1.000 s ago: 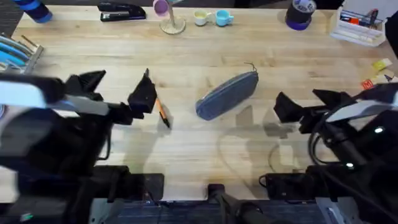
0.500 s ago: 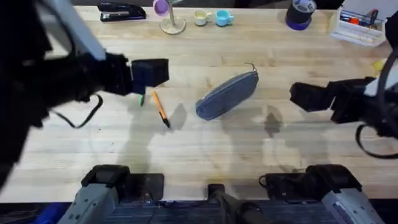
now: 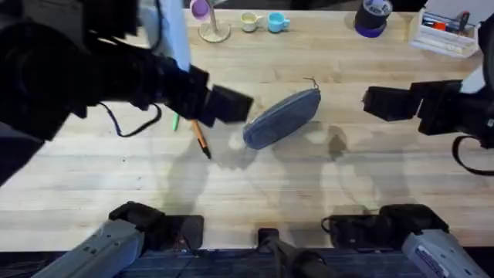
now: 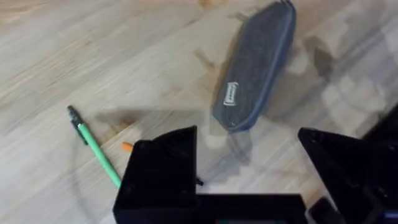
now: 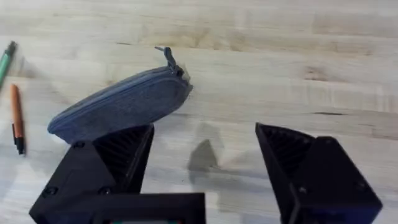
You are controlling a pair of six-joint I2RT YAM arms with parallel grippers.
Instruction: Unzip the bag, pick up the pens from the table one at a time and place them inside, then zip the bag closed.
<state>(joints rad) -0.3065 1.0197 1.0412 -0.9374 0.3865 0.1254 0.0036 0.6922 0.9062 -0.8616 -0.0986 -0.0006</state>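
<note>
While the grey bag [image 3: 282,117] is lying zipped on the worktop [image 3: 309,193], the task is barely starting. The orange pen [image 3: 201,141] and green pen [image 4: 96,149] are lying just beside it. The left gripper [image 4: 249,168] and right gripper [image 5: 202,168] are hovering with fingers spread wide, holding nothing.

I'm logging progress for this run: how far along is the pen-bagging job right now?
Barely started. Nothing looks done: the bag lies zipped shut, and the orange pen and green pen lie on the table. Both end effectors, left and right, are open and empty near the bag. Unzipping, loading and zipping remain.
</note>
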